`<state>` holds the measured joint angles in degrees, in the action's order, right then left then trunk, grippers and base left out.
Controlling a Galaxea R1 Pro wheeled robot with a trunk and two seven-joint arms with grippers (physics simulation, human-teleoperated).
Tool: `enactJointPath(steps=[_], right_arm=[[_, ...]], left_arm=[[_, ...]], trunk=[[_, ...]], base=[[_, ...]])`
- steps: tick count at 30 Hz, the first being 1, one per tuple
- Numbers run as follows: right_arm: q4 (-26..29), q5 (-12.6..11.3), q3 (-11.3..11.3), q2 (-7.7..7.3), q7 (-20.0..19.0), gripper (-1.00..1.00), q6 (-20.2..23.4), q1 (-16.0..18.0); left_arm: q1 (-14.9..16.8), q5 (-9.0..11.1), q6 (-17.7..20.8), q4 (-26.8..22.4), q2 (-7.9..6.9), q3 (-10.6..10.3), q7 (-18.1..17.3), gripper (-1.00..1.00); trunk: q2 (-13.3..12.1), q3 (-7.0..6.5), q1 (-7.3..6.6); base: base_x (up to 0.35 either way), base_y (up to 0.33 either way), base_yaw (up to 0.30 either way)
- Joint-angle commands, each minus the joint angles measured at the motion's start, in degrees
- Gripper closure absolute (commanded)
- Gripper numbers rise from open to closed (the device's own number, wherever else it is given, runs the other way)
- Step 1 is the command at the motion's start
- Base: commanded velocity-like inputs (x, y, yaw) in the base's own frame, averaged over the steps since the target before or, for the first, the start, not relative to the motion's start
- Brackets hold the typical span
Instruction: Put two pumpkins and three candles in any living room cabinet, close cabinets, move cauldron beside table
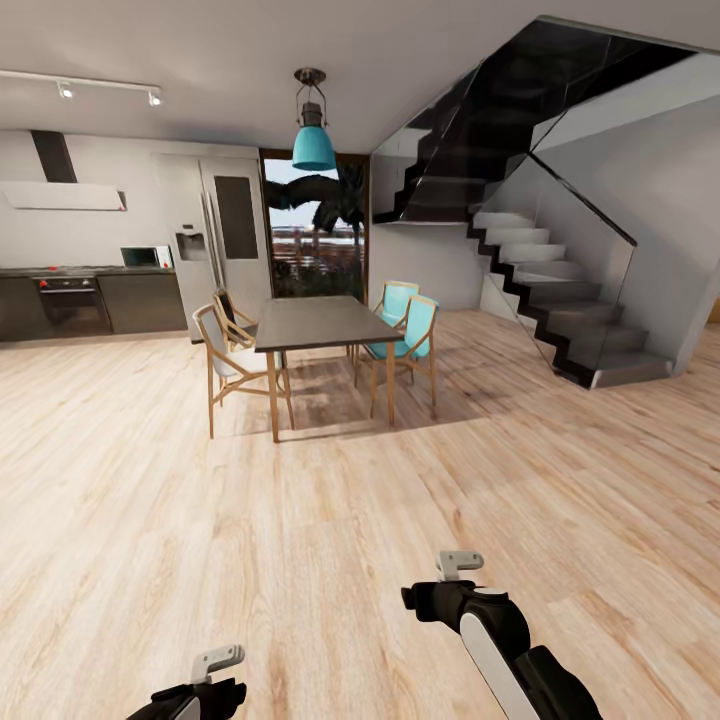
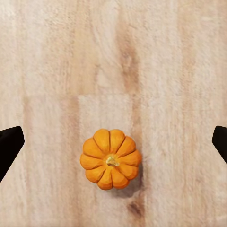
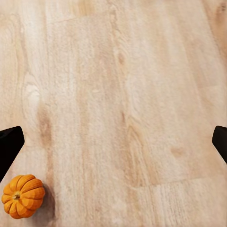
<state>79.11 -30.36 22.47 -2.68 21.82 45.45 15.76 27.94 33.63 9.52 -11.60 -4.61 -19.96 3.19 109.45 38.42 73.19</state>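
A small orange ribbed pumpkin (image 2: 111, 159) sits upright on the pale wood floor, seen from straight above in the left wrist view. My left gripper (image 2: 113, 142) hangs over it, open wide, black fingertips (image 2: 8, 144) well apart from it on either side. My right gripper (image 3: 113, 142) is also open over bare floor, with a pumpkin (image 3: 22, 196) off to one side of it; I cannot tell whether it is the same one. In the head view both grippers, left (image 1: 205, 680) and right (image 1: 448, 585), are held low. The candles, cabinet, cauldron and living-room table are out of view.
Ahead stands a dark-topped dining table (image 1: 325, 322) with wooden and teal chairs (image 1: 410, 335). A kitchen counter (image 1: 90, 300) and fridge (image 1: 225, 240) line the back left. A staircase (image 1: 560, 300) rises at the right. Open wood floor (image 1: 330, 500) lies between.
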Motion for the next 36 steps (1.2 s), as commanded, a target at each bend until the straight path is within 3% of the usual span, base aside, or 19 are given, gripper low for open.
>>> enactJointPath(steps=[1, 36], right_arm=[[0.07, -0.58, 0.15, -0.05, 0.60, -1.00, 0.08, 0.06], [0.03, -0.27, 0.16, 0.18, 0.60, -1.00, 0.08, 0.06]], left_arm=[[0.01, 0.55, 0.36, -0.18, -0.05, -0.46, 0.35, -1.00], [0.01, 0.91, 2.51, -0.17, -0.05, -0.25, 2.48, -1.00]], trunk=[[0.44, 0.24, 0.22], [14.48, 6.53, 7.91]], base=[[0.000, 0.000, 0.000], [0.000, 0.000, 0.000]])
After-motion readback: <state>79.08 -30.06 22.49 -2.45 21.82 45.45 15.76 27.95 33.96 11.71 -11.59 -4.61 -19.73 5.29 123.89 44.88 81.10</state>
